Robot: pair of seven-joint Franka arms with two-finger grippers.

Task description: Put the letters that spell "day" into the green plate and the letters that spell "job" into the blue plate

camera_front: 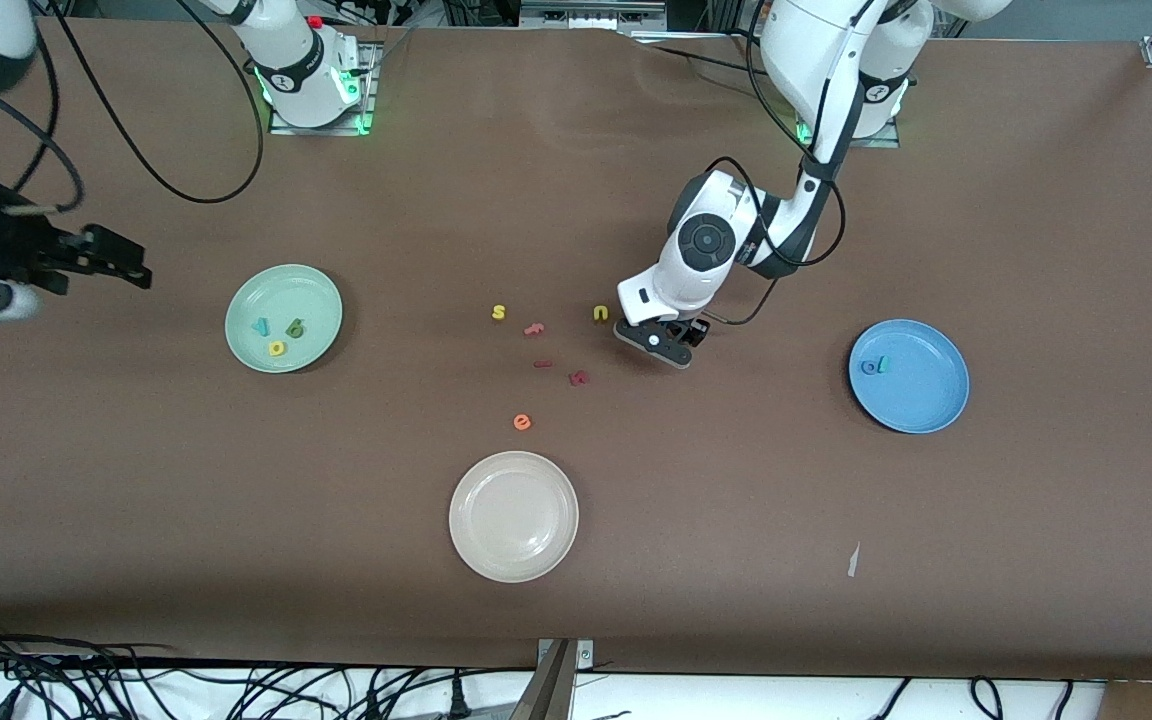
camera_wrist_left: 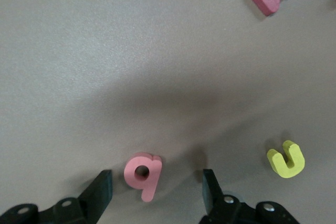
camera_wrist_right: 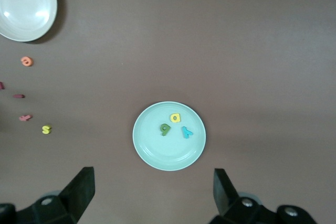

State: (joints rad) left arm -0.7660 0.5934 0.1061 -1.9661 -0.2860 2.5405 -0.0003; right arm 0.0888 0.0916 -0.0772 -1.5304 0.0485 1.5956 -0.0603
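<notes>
The green plate [camera_front: 284, 318] is round, pale mint, with a shallow rim, and lies toward the right arm's end of the table. In it rest three small foam letters: a teal "y" [camera_front: 260, 326], a dark green "d" [camera_front: 295, 327] and a yellow "a" [camera_front: 277, 348], close together but apart. The blue plate [camera_front: 909, 376], same shape, bright blue, lies toward the left arm's end and holds a blue ring "o" [camera_front: 869, 367] touching a teal "j" [camera_front: 882, 364].

The salmon-pink "b" [camera_wrist_left: 143, 174] lies flat on the brown table cover [camera_front: 636, 560], matte and thick-edged with a round hole. The left gripper [camera_front: 663, 341] sits low over it, fingers [camera_wrist_left: 101, 192] spread to either side and not touching it.

Loose letters nearby: a yellow "u" [camera_wrist_left: 286, 159] just beside the left gripper, a yellow "s" [camera_front: 499, 312], a pink "f" [camera_front: 534, 328], a dark red bar [camera_front: 542, 364], a red zigzag letter [camera_front: 579, 378] and an orange "e" [camera_front: 522, 422]. A glossy cream plate [camera_front: 514, 516] lies nearest the front camera.

The right gripper [camera_front: 121, 262] moves through the air at the table's edge, jaws wide apart and holding nothing.
</notes>
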